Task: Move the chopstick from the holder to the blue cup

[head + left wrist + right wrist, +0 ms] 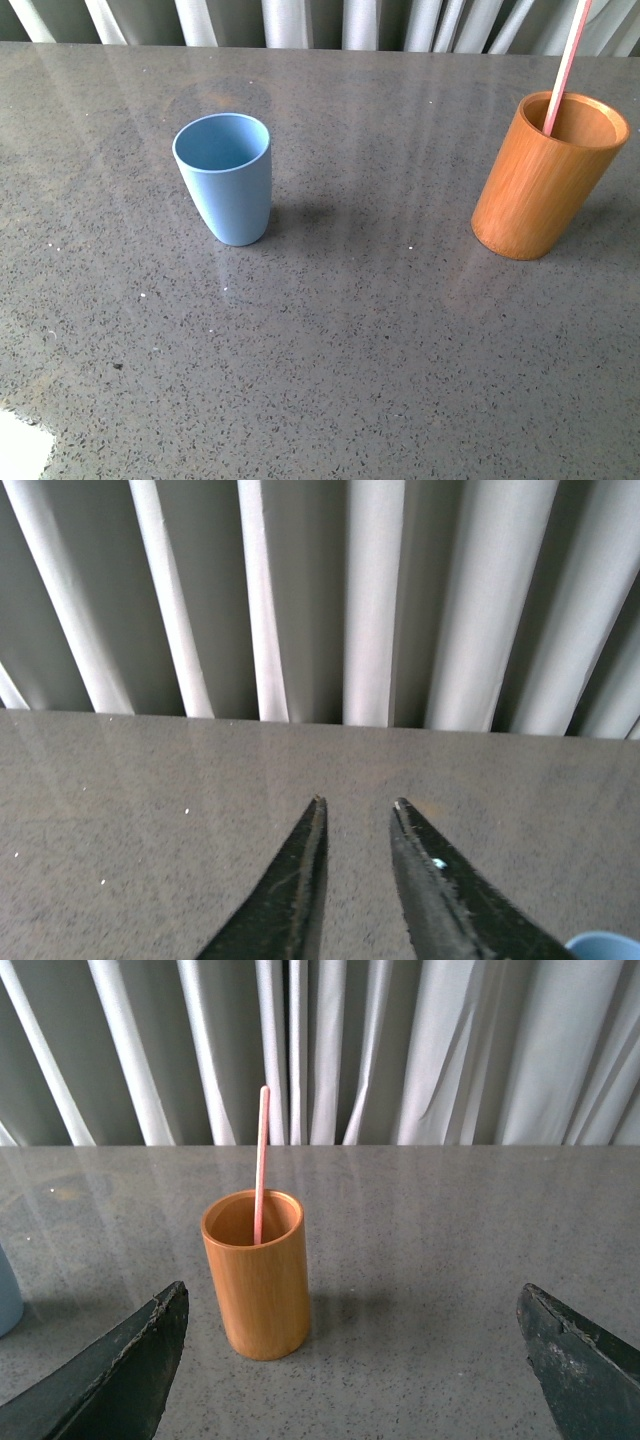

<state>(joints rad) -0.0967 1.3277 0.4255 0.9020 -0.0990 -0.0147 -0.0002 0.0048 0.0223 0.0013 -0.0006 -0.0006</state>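
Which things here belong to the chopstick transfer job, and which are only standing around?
For the job: chopstick, standing in the holder; blue cup, empty.
Not for the job: grey table; white curtain behind it.

Only the 2 wrist views show any of the robot's body, and each shows just the gripper, not the arm behind it. The left gripper [358,806] has 2 dark, slim fingers [290,900] that reach forward and taper to points. They are drawn close together, with a narrow gap between tips that do not touch. The right gripper [352,1290] is spread wide. Its 2 dark, blunt-edged fingers [120,1370] appear only at the far sides of its view, well apart. Both grippers point roughly level and straight ahead.
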